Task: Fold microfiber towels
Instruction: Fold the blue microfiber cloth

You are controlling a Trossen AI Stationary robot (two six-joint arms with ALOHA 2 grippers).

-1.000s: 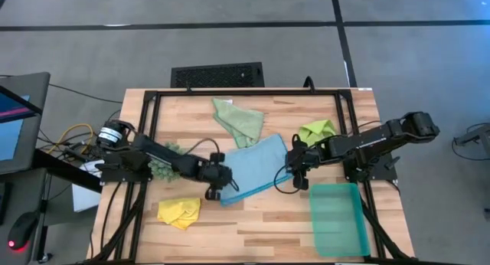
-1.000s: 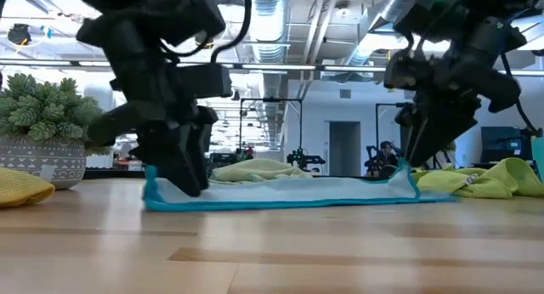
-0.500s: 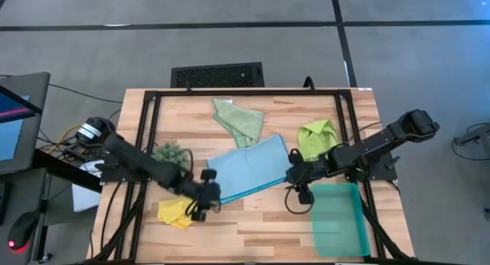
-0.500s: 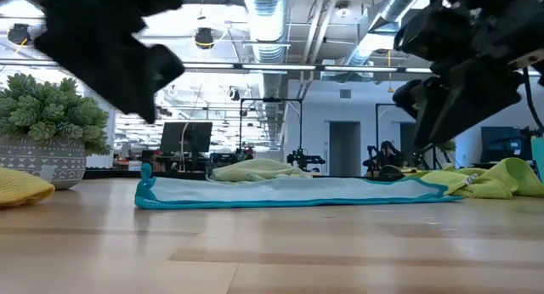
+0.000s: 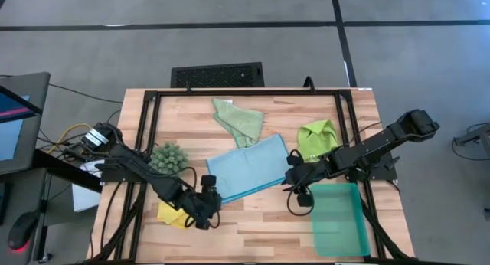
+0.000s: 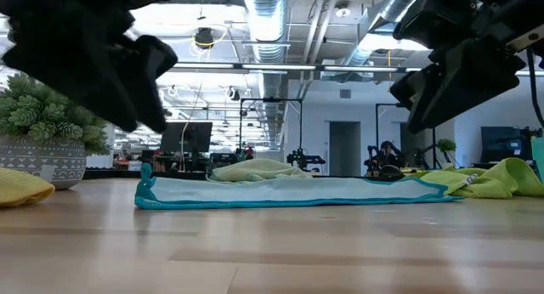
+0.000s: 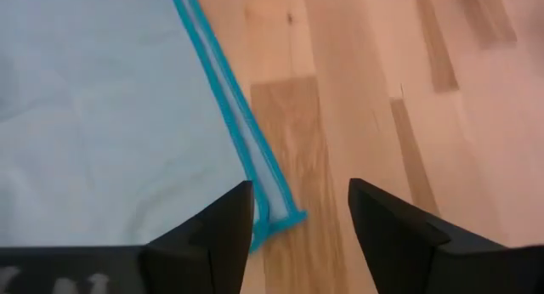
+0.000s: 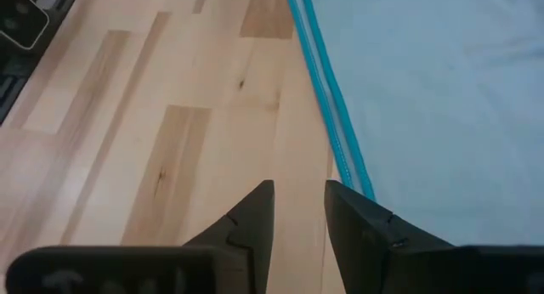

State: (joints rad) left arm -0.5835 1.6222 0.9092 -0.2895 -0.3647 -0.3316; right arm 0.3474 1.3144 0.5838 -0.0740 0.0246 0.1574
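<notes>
The light blue towel [image 5: 246, 170] lies spread flat on the table and shows as a low strip in the low view [image 6: 289, 192]. My left gripper [image 5: 211, 200] hovers open over its near left corner [image 7: 279, 217], touching nothing. My right gripper [image 5: 295, 181] hovers above the table just beside the towel's near right edge [image 8: 340, 158], its fingers a little apart. The sage green towel [image 5: 239, 121] lies crumpled at the far side. The lime green towel [image 5: 315, 139] lies at the right. The yellow towel [image 5: 173, 214] lies near left, partly under my left arm.
A dark-green spiky clump [image 5: 168, 155] stands left of the blue towel. A teal plastic tray [image 5: 337, 217] sits at the near right corner. Bare wood [image 5: 260, 227] runs along the near edge between the yellow towel and the tray.
Both grippers have let go of the blue towel's near corners and risen off the table. My left gripper has gone toward the near left, my right gripper a little toward the near edge. The towel's pinched-up ends have dropped, and it now lies flat.
</notes>
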